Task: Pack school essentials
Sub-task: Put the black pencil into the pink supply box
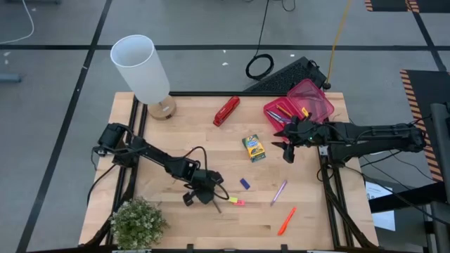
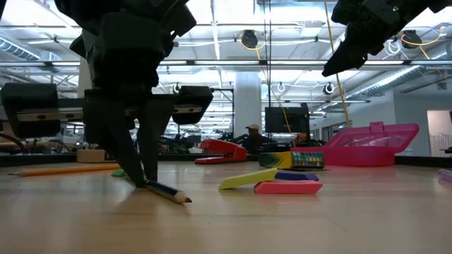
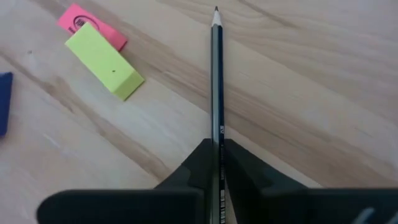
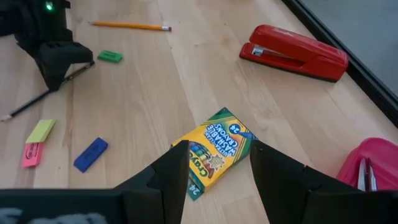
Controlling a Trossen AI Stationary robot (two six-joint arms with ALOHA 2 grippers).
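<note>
Pencil (image 3: pixel 216 93) beside yellow eraser (image 3: pixel 104 61).

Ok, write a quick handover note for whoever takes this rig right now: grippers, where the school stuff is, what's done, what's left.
Left gripper: shut on dark pencil, tip touching the table.
Right gripper: open, raised over the crayon box, holding nothing.
Pink box: open at the far right corner, a few items inside.
Loose: crayon box, yellow eraser, pink eraser, blue eraser, green eraser, yellow pencil, purple pen, orange marker.
</note>
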